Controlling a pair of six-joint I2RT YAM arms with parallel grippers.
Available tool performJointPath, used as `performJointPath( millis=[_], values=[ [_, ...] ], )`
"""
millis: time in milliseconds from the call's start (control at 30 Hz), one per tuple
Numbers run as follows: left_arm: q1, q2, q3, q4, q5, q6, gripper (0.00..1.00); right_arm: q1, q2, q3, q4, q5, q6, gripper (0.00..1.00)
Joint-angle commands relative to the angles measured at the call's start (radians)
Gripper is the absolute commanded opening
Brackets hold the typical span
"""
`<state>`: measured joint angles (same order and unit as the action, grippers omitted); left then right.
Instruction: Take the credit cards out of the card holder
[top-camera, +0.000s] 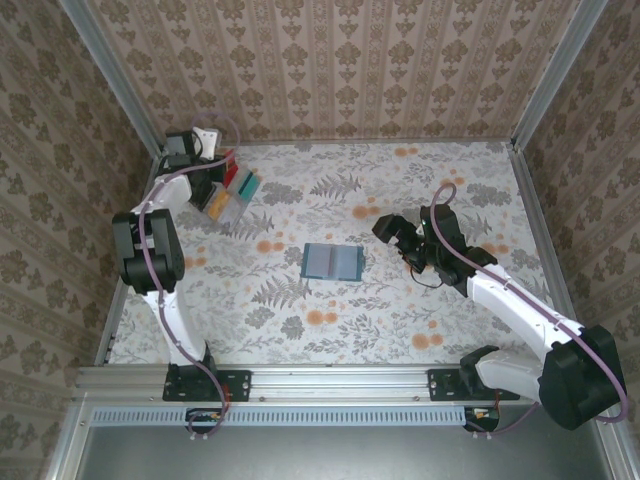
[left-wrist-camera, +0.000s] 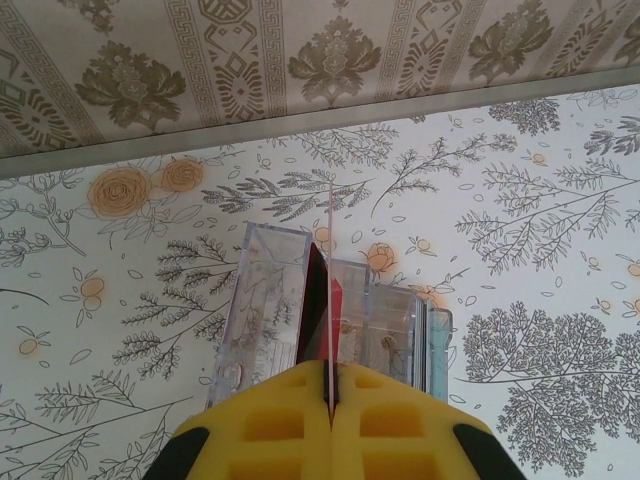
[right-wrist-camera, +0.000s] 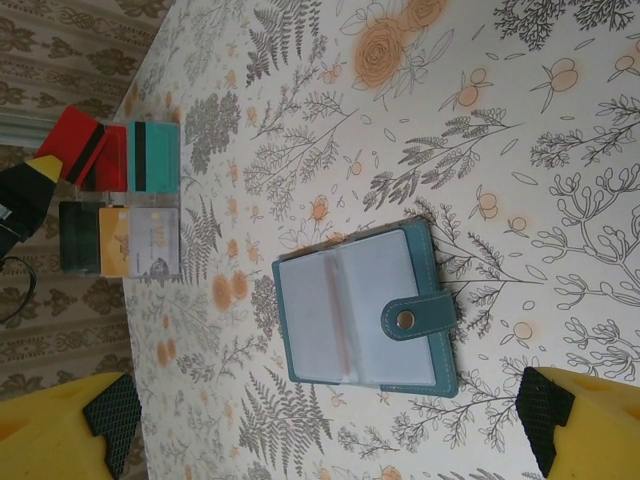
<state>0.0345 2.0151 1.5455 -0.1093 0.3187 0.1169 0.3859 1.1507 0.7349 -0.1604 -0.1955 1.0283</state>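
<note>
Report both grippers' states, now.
Left gripper: closed, holding a red card edge-on between its fingers.
Right gripper: open, holding nothing.

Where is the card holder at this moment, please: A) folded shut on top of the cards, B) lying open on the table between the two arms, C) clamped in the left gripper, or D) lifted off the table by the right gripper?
B: the card holder lies spread open and flat on the table, its inside facing up, and the open right gripper beside it is not touching it.
</note>
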Motion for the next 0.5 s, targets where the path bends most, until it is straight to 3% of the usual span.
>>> performJointPath(
  millis=[0, 467],
  values=[
    [0.009, 0.014, 0.024, -0.041, 0.023, 0.032, 0.02, 0.01, -0.004, 0.02, 0.031, -0.04, 0.018, 1.0],
    [0.011, 0.024, 0.007, -0.066, -0.01, 0.059, 0.16, 0.015, 0.006, 0.028, 0.022, -0.038, 0.013, 1.0]
  ],
)
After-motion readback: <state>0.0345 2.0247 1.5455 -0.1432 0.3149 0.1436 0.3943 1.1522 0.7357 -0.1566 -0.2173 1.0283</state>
